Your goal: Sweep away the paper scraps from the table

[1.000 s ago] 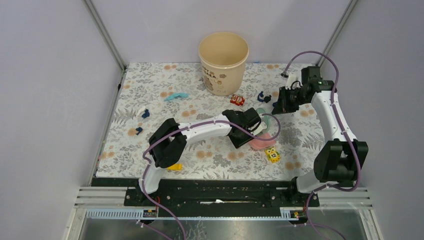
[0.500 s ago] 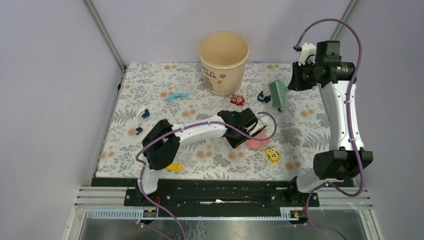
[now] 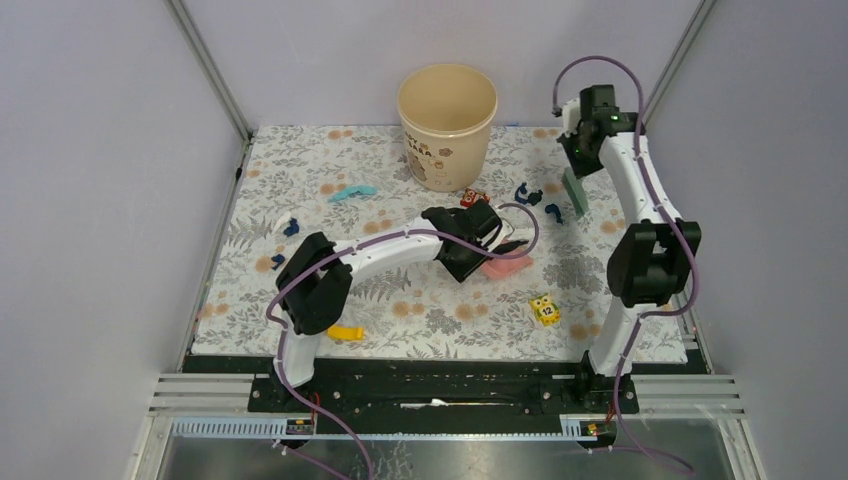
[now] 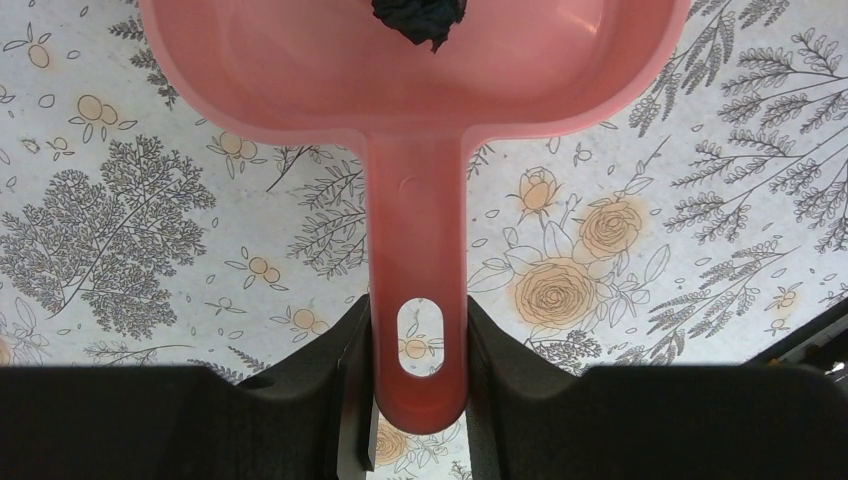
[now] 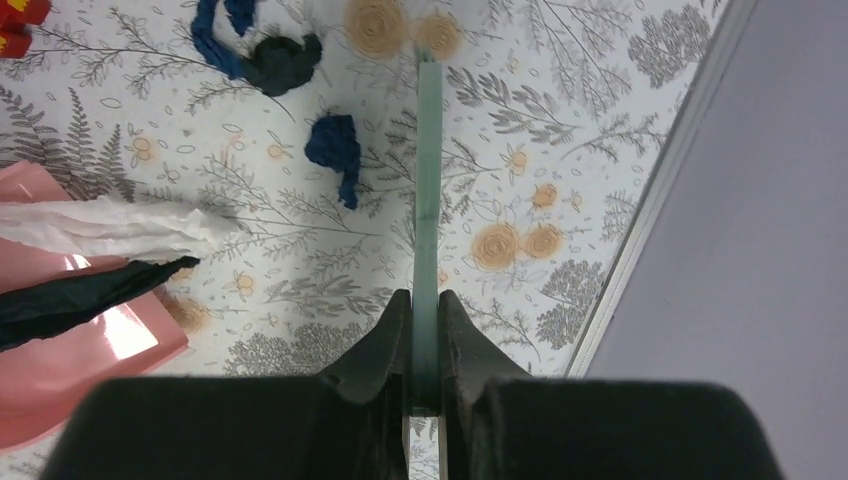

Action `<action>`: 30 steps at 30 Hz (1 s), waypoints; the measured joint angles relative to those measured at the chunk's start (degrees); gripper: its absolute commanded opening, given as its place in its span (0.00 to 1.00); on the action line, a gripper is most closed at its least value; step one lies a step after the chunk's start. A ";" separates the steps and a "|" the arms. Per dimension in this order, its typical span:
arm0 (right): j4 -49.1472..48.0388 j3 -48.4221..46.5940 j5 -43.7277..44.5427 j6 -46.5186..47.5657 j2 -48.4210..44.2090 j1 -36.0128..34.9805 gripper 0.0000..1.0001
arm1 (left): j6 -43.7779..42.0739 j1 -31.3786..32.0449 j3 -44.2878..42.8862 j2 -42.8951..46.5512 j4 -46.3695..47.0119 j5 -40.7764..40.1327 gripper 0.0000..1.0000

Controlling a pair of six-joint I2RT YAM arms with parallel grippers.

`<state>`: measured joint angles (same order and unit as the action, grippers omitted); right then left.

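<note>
Left pincer [image 4: 417, 340]: jaws clamped on the handle of the pink dustpan [image 4: 415, 150], one on each side of the hanging slot. The pan lies low over the surface [image 3: 300, 170]. One dark scrap [image 4: 415, 18] is already in the pan.

Right pincer [image 5: 423, 330]: jaws clamped on the green brush [image 5: 427, 200], seen edge-on, at the far right of the surface.

Location of the paper scraps [image 5: 335, 150]:
- One navy bit lies just left of the brush, with a dark cluster [image 5: 255, 50] beyond it. Both lie between the brush and the dustpan.
- Two navy bits [image 3: 290, 227] lie close together, on the left side.
- The light-blue strip [image 3: 352, 191] lies left of the bucket [image 3: 447, 110].

Handling, as a judgement: the scraps are very light, soft and crumpled. They will probably skid or tumble under the brush and may snag on the cloth. A direct pinch is not recommended. Push each scrap with the brush edge toward the pan lip, using short, low strokes. Keep the pan level to retain its load.
</note>
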<state>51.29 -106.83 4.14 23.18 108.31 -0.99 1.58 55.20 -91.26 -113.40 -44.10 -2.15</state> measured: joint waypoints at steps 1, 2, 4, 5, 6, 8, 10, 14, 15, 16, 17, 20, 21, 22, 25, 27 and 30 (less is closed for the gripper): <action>-0.44 0.00 0.63 0.20 0.50 -0.92 0.00 | 0.00 -0.28 0.00 0.00 0.00 0.02 0.00; -0.79 0.00 1.14 0.28 0.96 -2.05 0.00 | 0.00 -0.48 0.00 0.00 -0.02 0.09 0.00; -1.09 0.31 1.14 0.15 1.42 -4.46 0.00 | 0.00 -0.68 0.00 0.00 -0.04 0.33 0.00; -0.96 0.72 0.74 0.07 1.40 -5.66 0.00 | 0.00 -0.70 0.00 0.00 -0.04 0.44 0.00; -0.83 1.31 -0.17 -0.46 1.40 -7.04 0.00 | 0.00 -0.72 0.00 0.00 -0.04 0.46 0.00; -0.50 2.78 -2.75 -1.55 1.38 -9.38 0.00 | 0.02 -0.79 0.00 -0.04 -0.04 0.50 0.00; -0.22 4.48 -4.74 -2.45 1.03 -11.08 0.00 | 0.02 -0.81 0.00 -0.15 -0.02 0.61 0.00; 0.81 8.66 -9.42 -4.04 -2.54 -13.79 0.00 | 0.31 -0.92 0.00 -1.22 0.00 0.61 0.00; 1.53 9.18 -10.91 -4.39 -3.67 -14.16 0.00 | 0.39 -0.94 0.00 -1.64 -0.02 0.61 0.00; 2.69 9.53 -12.98 -4.90 -4.94 -14.49 0.00 | 0.44 -0.94 0.00 -2.05 0.00 0.61 0.00; 4.17 9.62 -15.19 -5.38 -6.14 -14.75 0.00 | 0.48 -0.94 0.00 -2.45 -0.07 0.63 0.00; 8.37 9.60 -21.49 -6.62 -8.57 -15.13 0.00 | 0.85 -0.94 0.00 -2.99 -0.20 0.61 0.00; 9.77 9.53 -23.21 -6.93 -9.07 -15.17 0.00 | 0.90 -0.94 0.00 -2.97 -0.20 0.59 0.00; 10.78 9.44 -24.46 -7.19 -9.40 -15.17 0.00 | 0.92 -0.94 -0.02 -2.97 -0.17 0.52 0.00; 12.35 9.22 -25.51 -7.43 -9.86 -15.06 0.00 | 1.05 -0.94 -0.02 -2.97 -0.20 0.44 0.00; 12.90 9.05 -25.07 -7.39 -10.32 -15.02 0.00 | 1.05 -0.94 -0.02 -2.97 -0.15 0.35 0.00; 13.62 7.87 -22.64 -7.37 -11.37 -15.04 0.00 | 1.05 -0.94 0.02 -2.89 0.26 -0.11 0.00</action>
<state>64.90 -98.96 -18.50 15.81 96.95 -16.03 2.63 54.26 -91.24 -116.29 -43.83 -2.26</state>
